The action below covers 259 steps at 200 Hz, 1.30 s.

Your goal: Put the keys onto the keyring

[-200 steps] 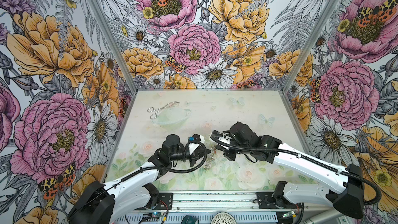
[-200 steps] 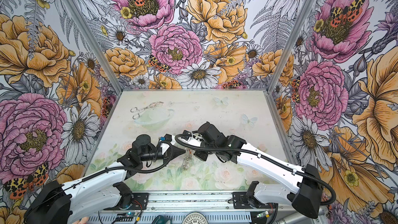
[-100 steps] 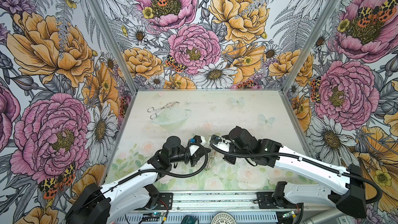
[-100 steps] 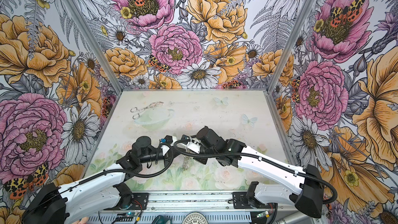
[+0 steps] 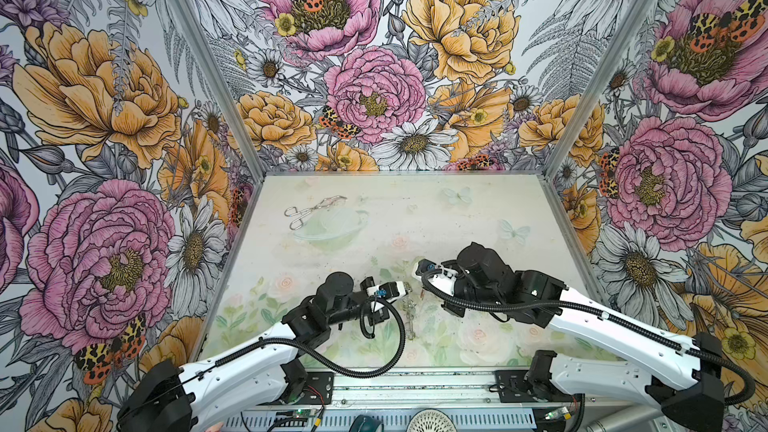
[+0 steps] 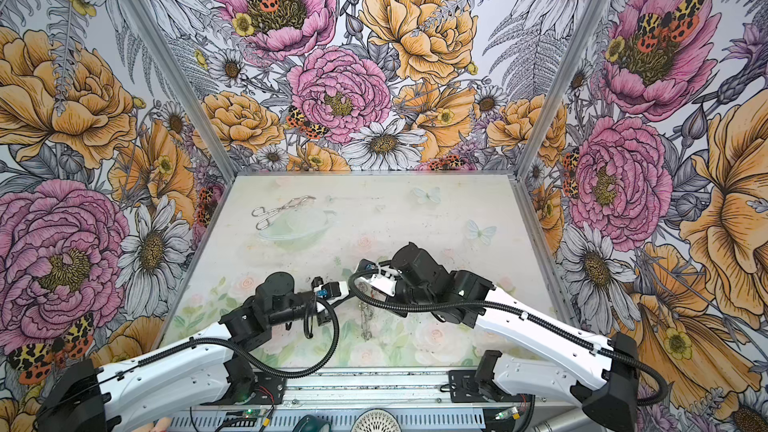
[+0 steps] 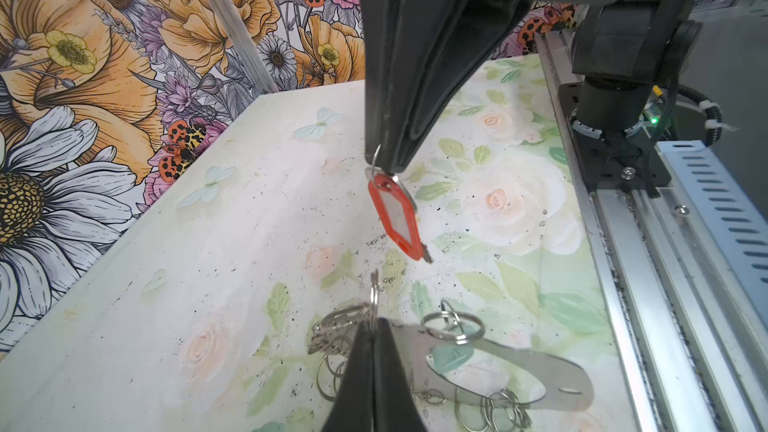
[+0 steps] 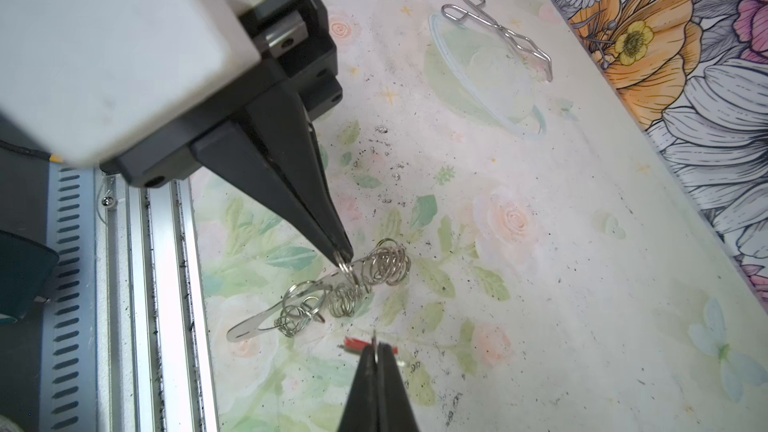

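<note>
my left gripper [image 8: 343, 258] pinching keyring [image 7: 540, 361], right gripper [image 7: 384, 166] pinching keys [image 7: 397, 214], grubby pastel table [image 5: 457, 218], floral walls [image 5: 104, 97] all round

**Clearance: front centre tight**

Left gripper [image 8: 344, 258] and right gripper [image 7: 382, 164] meet tip to tip near front centre. Keys [image 7: 397, 214] hang from the right one, and the keyring [image 7: 511, 371] spreads below. Tongs [image 5: 314, 210] block the far left. The table [image 5: 478, 218] is open for passage at far middle and right.

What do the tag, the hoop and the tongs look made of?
Tag: glossy red plastic, seemingly, with a white paper-like insert.
Hoop: flat grey metal with a dull sheen.
Tongs: shiny silver wire, probably steel.
</note>
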Available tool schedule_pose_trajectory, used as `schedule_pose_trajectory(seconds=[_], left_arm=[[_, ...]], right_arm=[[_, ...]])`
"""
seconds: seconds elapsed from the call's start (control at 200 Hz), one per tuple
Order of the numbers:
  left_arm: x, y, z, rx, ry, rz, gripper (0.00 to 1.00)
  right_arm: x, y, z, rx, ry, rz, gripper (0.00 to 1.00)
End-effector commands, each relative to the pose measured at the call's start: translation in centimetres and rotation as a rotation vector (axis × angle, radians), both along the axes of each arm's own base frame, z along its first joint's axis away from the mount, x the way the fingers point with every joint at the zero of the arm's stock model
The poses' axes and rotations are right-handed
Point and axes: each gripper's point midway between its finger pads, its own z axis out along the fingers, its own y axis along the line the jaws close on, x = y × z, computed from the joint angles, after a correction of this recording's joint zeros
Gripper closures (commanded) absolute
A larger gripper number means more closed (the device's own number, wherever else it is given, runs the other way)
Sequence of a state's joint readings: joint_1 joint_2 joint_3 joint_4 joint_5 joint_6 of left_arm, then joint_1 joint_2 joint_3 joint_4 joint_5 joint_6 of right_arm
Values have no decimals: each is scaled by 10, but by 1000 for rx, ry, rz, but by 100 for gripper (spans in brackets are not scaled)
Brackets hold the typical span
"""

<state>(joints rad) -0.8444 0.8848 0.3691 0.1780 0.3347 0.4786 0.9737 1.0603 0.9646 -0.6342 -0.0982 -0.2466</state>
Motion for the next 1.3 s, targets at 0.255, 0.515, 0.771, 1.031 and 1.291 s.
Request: schedule_pose_trajectory(seconds=[0.255, 0.515, 0.771, 1.031, 1.291], left_arm=[[-15, -9, 13, -8, -54, -167, 100], [-18, -8, 13, -37, 10, -213, 100], [-16, -9, 10, -44, 72, -234, 100], [-16, -9, 9, -46, 90, -243, 100], [-16, -8, 9, -48, 98, -242, 100]], right_arm=[[2, 4, 1, -49, -68, 92, 100], [-3, 10, -4, -47, -89, 146, 100], [-9, 16, 3, 19, -175, 206, 100], [-18, 18, -3, 8, -190, 243, 100], [-26, 18, -7, -7, -203, 267, 100]])
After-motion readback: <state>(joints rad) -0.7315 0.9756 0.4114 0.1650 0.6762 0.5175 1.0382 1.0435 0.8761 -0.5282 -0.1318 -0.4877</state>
